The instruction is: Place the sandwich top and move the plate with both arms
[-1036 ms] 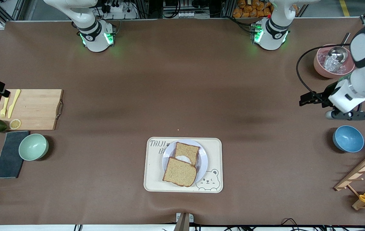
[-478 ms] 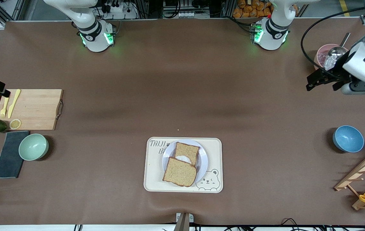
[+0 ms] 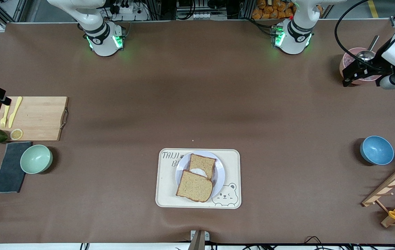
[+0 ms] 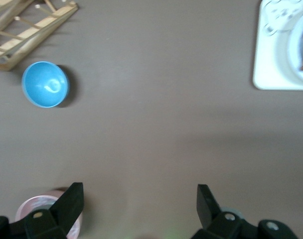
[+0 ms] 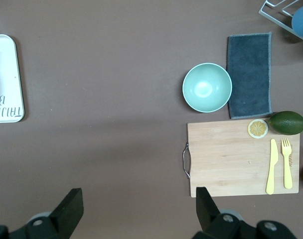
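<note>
My two arms are glossy white shells with black bands at the joints, and each base glows green: the right arm [image 3: 97, 33] and the left arm [image 3: 296, 31]. A black cable loops off my left arm's wrist, above a grey bar. My left gripper [image 4: 140, 206] and right gripper [image 5: 139, 209] have matte black, wedge-shaped fingers with small silver screws.

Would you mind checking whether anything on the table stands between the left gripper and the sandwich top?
Nothing visible does. The left gripper hangs open over the pink bowl at the left arm's end of the table, and only bare brown table lies between it and the sandwich top on the plate. The blue bowl sits clear of that line.
</note>
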Controlling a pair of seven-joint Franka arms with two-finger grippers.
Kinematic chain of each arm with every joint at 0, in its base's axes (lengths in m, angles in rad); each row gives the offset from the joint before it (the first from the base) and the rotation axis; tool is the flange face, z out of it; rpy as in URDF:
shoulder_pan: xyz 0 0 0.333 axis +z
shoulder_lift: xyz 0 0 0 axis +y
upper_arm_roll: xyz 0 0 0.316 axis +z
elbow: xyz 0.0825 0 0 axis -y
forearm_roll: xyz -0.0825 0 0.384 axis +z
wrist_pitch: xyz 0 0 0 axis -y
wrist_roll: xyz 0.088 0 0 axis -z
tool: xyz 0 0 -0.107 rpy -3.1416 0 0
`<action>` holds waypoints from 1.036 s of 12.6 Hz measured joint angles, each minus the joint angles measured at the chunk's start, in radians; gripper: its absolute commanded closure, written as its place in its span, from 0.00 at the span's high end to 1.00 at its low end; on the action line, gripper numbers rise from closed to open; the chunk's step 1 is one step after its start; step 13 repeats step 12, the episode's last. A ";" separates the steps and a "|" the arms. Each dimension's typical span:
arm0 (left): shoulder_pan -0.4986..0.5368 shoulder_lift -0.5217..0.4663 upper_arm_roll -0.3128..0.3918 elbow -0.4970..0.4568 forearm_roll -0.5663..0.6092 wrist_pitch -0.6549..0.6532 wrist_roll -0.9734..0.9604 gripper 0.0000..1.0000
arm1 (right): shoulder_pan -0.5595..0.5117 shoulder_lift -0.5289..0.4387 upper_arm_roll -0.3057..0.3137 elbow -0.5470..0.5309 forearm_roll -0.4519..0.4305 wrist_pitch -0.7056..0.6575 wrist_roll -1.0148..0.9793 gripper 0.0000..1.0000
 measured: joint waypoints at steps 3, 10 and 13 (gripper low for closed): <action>0.000 0.035 -0.008 0.027 0.003 -0.025 0.000 1.00 | 0.000 0.000 0.000 0.000 0.000 0.000 0.000 1.00; 0.007 0.042 -0.009 0.037 -0.067 -0.026 -0.043 1.00 | 0.000 0.000 0.000 0.000 0.000 0.000 0.000 1.00; 0.006 0.042 -0.010 0.037 -0.073 -0.026 -0.043 1.00 | 0.000 0.000 0.000 0.000 0.001 0.000 0.000 1.00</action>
